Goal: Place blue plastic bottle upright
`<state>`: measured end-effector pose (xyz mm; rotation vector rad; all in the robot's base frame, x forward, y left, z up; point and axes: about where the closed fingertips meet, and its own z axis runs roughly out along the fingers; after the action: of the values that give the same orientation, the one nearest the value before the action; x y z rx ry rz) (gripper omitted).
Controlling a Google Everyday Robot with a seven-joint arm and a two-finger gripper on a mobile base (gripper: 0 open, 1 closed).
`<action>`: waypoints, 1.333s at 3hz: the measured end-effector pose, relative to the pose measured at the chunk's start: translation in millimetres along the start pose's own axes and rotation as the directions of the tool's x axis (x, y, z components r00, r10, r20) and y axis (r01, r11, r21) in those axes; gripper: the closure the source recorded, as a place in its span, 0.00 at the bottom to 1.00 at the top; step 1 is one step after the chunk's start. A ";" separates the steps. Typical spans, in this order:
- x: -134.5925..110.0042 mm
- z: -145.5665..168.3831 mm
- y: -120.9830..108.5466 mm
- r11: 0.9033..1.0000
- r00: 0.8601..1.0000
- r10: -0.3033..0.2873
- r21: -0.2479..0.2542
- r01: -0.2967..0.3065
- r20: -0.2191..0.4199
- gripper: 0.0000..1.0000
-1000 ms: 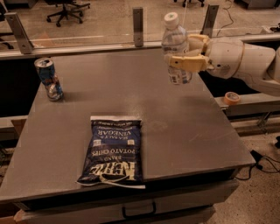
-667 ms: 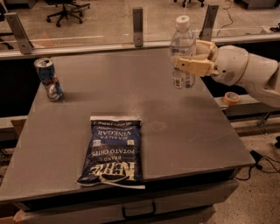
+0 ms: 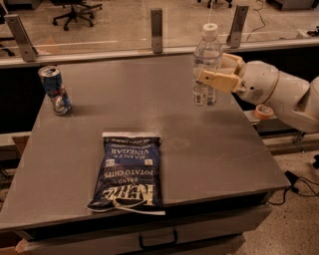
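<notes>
Shifted since the earlier frames: the clear ribbed plastic water bottle with white screw cap, formerly tilted and carried higher, is now brought upright and lowered, its base still clear above the surface. Bottle is located at the far right part of the grey rectangular table, close to the right edge. Gripper, two beige fingers on a white rounded arm entering from the right, is held at the bottle's mid-height; the fingers are pinched on the bottle body, one finger laid across the near side, the other partly seen behind. Short blue-patterned drink can is stood upright near the far left corner, well apart from the bottle. Flat dark blue potato chip bag is laid face up near the front edge, left of centre, its lettering turned away from the camera. Drawer with dark handle is fitted under the table front. Black office chair is seen beyond the far rail.
</notes>
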<state>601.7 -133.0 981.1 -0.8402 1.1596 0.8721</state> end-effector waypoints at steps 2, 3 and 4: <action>30.0 -15.8 -1.6 0.989 0.985 0.130 0.059 -0.137 0.111 1.00; 30.6 -16.3 -1.7 0.988 0.985 0.132 0.059 -0.139 0.111 1.00; 40.2 -22.3 -2.1 0.984 0.980 0.162 0.059 -0.169 0.112 1.00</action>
<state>601.7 -148.5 937.8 -0.6397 1.1702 0.9966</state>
